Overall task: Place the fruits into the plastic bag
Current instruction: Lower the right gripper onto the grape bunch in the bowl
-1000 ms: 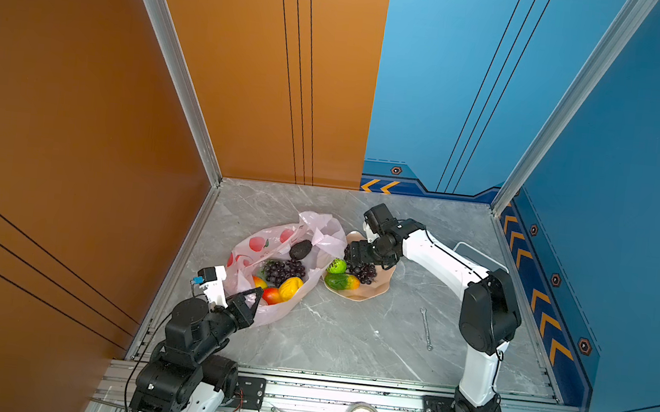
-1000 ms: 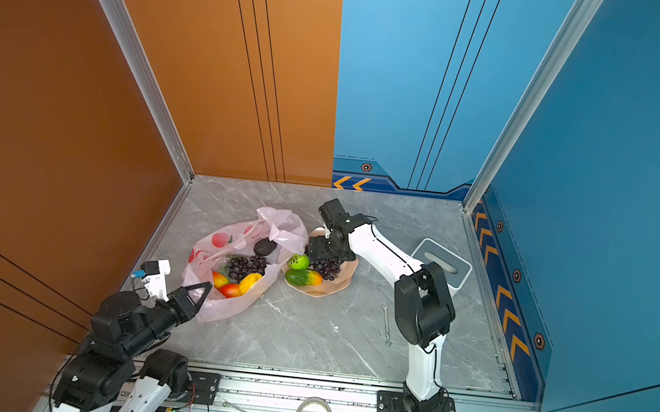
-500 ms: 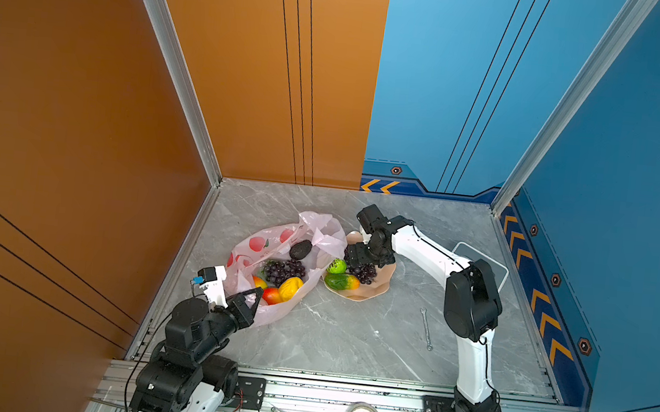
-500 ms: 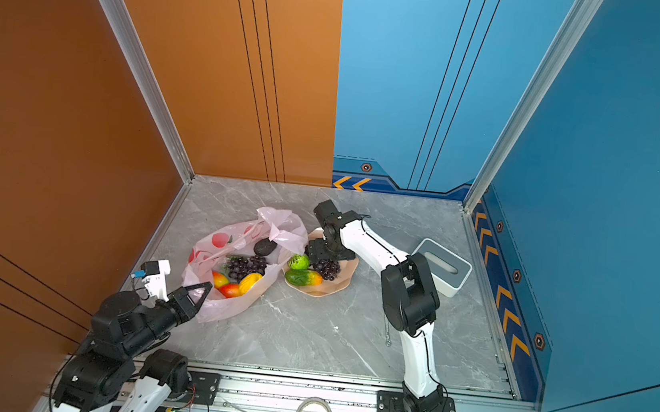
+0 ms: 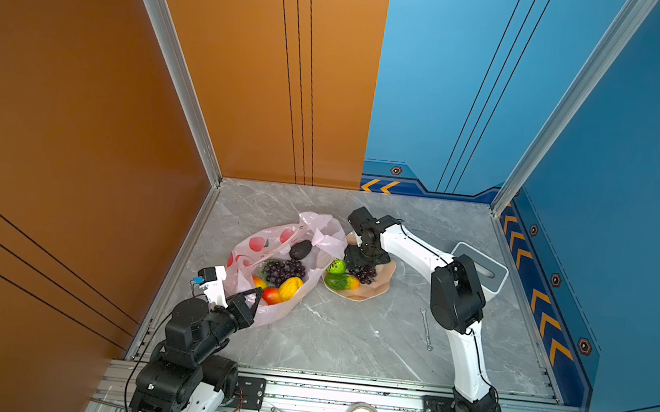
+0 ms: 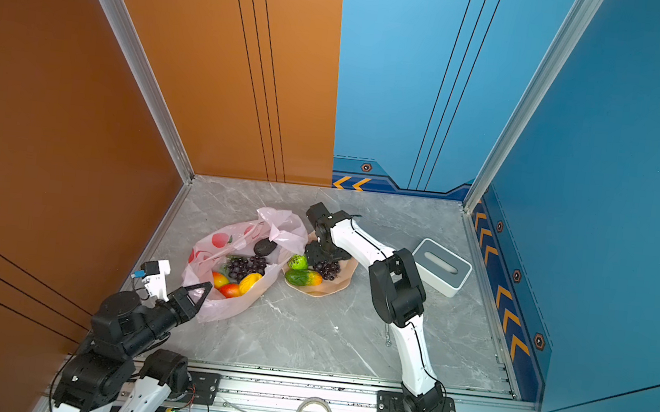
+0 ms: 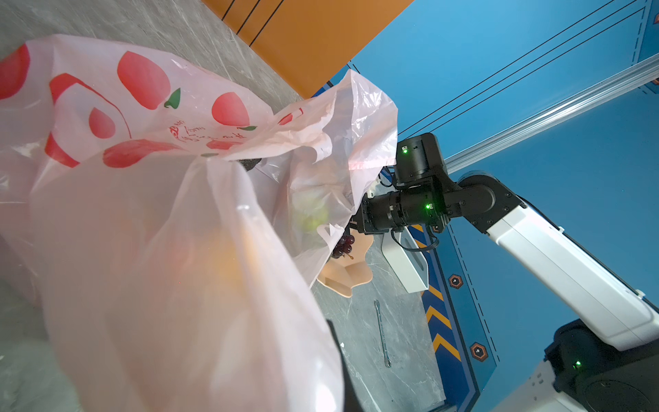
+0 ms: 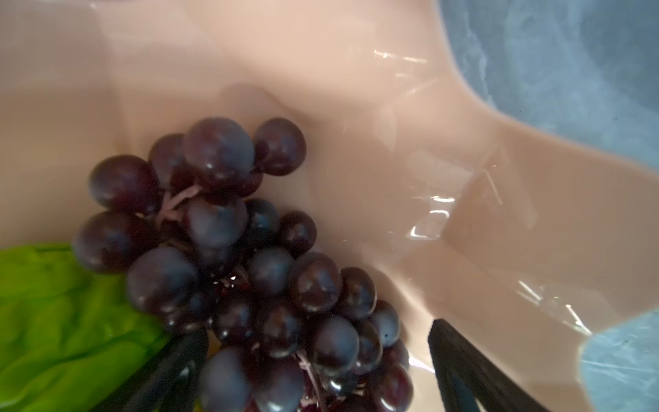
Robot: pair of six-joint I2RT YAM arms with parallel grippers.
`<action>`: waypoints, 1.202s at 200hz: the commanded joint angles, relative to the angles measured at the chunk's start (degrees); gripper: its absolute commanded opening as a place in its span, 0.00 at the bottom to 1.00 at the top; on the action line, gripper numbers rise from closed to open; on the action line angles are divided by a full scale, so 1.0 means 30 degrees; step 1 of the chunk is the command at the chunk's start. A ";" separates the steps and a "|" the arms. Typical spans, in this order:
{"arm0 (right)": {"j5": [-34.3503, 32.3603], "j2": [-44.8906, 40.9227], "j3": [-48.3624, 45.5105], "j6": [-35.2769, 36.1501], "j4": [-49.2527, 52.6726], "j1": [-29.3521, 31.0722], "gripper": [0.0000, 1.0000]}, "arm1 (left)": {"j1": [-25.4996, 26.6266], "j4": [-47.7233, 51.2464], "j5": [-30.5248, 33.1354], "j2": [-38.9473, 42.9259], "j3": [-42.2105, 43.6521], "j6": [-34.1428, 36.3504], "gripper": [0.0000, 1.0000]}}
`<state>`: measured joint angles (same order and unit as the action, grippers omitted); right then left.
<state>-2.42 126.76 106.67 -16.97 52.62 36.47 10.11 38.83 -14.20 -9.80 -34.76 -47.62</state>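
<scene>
1. Elbow of the right arm (image 5: 412, 245) has swung inward; right gripper (image 8: 319, 330), jaws spread, straddles the grape bunch (image 8: 249, 249) in the bowl (image 5: 378, 289), with the bunch cut off at the frame edge.
2. Left gripper (image 5: 254, 296) pinches the plastic bag (image 5: 257, 245) rim; 5 fruits (image 5: 284, 271) inside, mere blurs through the film in the left wrist view.

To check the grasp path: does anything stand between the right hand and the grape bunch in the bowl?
Nothing visible does. The open right hand is directly over the grape bunch in the bowl, one finger on either side. A green fruit lies close by one finger, not between.
</scene>
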 commanded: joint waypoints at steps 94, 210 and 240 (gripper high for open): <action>-0.3210 0.2273 0.1566 0.1054 0.1842 0.0690 0.96 | -0.0191 0.0116 -0.0368 -0.0109 -0.0219 0.0110 0.00; -0.2390 0.2338 0.1466 0.0911 0.1825 0.0705 0.73 | -0.0176 0.0153 -0.0342 -0.0059 -0.0268 0.0081 0.00; -0.2253 0.1930 0.1371 0.0793 0.1803 0.0734 0.63 | -0.0176 0.0153 -0.0358 -0.0028 -0.0219 0.0051 0.00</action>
<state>-9.26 132.42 111.26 -14.41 56.18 38.59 10.11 38.83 -14.22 -9.80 -34.76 -47.64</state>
